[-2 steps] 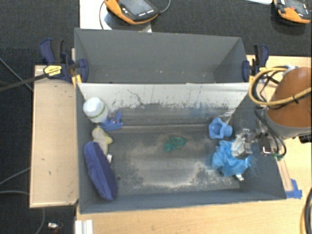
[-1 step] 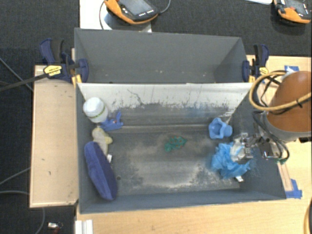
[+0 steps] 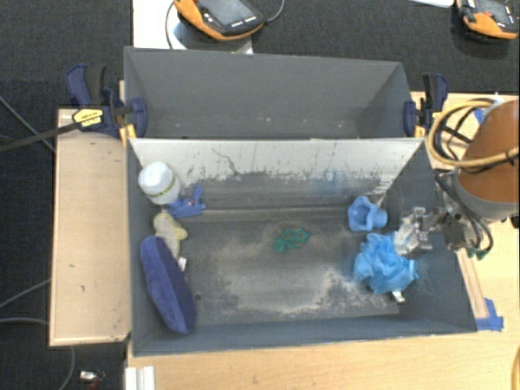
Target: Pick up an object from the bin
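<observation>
Tool (image 3: 413, 240) just beside crumpled blue cloth (image 3: 382, 268)

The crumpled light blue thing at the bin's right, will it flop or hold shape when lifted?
Probably floppy: the crumpled light blue thing shows soft folds and ruffled edges, like cloth. Likely light for its bulk, being loosely bunched. Unlikely to roll, having no round side; pushed, it may just drag.

Dark carpet (image 3: 49, 23), white sheet (image 3: 154, 6), orange handset (image 3: 219, 10)
</observation>
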Available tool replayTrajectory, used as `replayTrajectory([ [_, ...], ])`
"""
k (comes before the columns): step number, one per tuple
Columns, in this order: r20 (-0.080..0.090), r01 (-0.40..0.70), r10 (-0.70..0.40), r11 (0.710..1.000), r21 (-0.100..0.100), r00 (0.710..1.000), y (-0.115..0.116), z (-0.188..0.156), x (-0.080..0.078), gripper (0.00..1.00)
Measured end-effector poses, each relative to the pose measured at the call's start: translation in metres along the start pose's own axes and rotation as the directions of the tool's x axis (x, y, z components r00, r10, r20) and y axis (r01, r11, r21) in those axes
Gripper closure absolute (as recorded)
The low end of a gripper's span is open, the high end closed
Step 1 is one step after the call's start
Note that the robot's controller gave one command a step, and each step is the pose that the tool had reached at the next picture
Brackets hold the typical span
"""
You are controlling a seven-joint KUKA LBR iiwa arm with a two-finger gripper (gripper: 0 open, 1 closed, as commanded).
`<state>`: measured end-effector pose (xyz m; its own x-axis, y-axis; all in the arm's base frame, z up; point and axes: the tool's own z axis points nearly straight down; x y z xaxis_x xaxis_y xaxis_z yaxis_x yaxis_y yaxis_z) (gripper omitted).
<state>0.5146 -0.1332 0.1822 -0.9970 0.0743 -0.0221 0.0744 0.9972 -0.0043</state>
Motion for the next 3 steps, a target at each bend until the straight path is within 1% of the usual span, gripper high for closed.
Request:
replayTrajectory([
  [1,0.0,0.04,-0.04,0.999,-0.001,0.999,0.013,0.008,0.024,1.0],
  [2,0.009,0.017,-0.017,1.0,0.001,1.0,0.022,0.055,0.032,1.0],
  [3,0.007,-0.004,0.004,1.0,0.0,1.0,0.021,0.039,0.028,1.0],
])
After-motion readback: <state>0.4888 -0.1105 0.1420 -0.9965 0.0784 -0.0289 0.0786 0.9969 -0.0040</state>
